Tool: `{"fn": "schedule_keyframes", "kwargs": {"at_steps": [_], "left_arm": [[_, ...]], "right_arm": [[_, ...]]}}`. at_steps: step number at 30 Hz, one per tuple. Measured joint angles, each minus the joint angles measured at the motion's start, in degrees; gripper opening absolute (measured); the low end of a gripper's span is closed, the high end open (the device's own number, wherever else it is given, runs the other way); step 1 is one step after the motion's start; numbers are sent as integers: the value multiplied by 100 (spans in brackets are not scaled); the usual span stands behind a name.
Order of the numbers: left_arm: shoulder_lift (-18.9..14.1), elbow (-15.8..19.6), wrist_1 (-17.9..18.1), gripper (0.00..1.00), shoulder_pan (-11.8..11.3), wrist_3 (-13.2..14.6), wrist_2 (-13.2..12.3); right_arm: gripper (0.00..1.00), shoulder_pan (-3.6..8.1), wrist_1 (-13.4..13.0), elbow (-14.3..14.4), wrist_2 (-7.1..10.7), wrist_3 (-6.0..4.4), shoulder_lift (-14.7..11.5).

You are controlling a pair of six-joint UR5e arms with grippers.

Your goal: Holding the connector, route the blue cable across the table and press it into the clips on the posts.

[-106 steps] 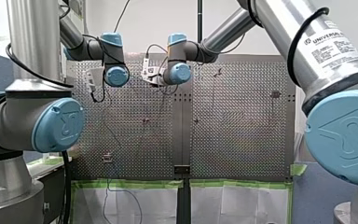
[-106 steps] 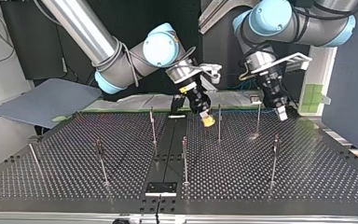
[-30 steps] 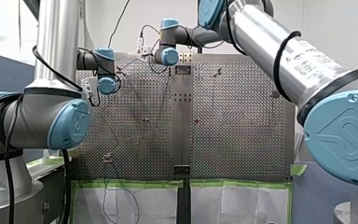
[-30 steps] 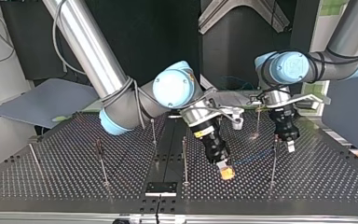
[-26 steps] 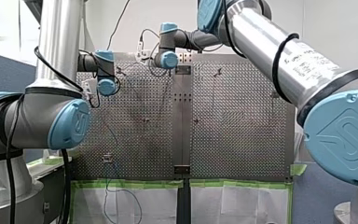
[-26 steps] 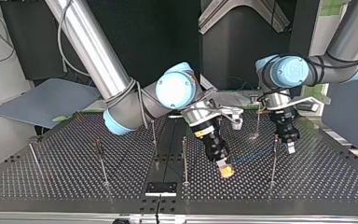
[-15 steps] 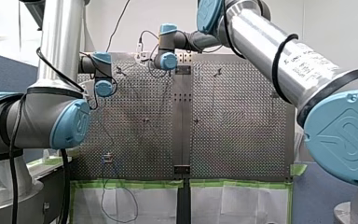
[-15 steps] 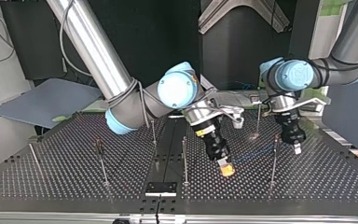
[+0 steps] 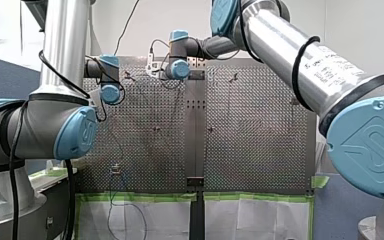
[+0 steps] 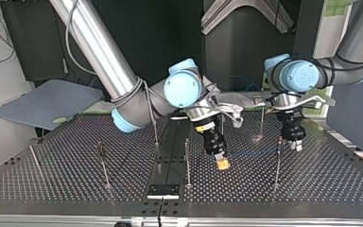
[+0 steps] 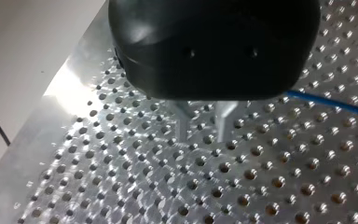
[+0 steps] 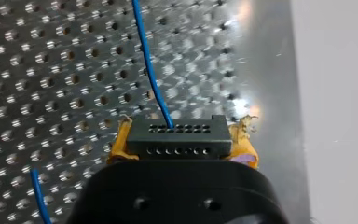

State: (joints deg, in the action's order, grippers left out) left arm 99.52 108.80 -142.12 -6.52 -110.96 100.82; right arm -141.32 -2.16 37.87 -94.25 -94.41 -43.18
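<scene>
- My right gripper (image 12: 182, 136) clamps the black connector (image 12: 177, 142) between its yellow pads (image 12: 119, 145); the connector's face with its rows of holes points away from the wrist
- The blue cable (image 12: 148, 70) leaves the top of the connector and runs ahead of the gripper, over the perforated table (image 12: 51, 60)
- In the top view this gripper (image 10: 222, 163) hangs tilted, low over the table (image 10: 71, 182), just right of a thin post (image 10: 187, 161) near the middle strip
- There the cable (image 10: 253, 152) shows as a faint blue line stretching from it toward another post (image 10: 278, 163); whether it sits in a clip I cannot tell
- My left gripper (image 11: 203, 122) has its metal fingers (image 11: 182, 120) a little apart with nothing between them; the cable (image 11: 331, 102) passes beside it, apart from the fingers
- In the top view my left gripper (image 10: 295, 144) points down just beside that post
</scene>
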Motion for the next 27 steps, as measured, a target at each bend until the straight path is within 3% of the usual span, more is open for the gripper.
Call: {"fn": "schedule_keyframes", "kwargs": {"at_steps": [1,13,27], "left_arm": [[-43,21,-54,100,-5,-11,-41],[-440,110,-646,100,80,-24,77],[-1025,573,-1309,100,187,-295,-316]], "right_arm": [[0,0,5,41,-9,0,-1],[0,39,18,332,-21,0,6],[0,71,20,464,-23,-6,6]]}}
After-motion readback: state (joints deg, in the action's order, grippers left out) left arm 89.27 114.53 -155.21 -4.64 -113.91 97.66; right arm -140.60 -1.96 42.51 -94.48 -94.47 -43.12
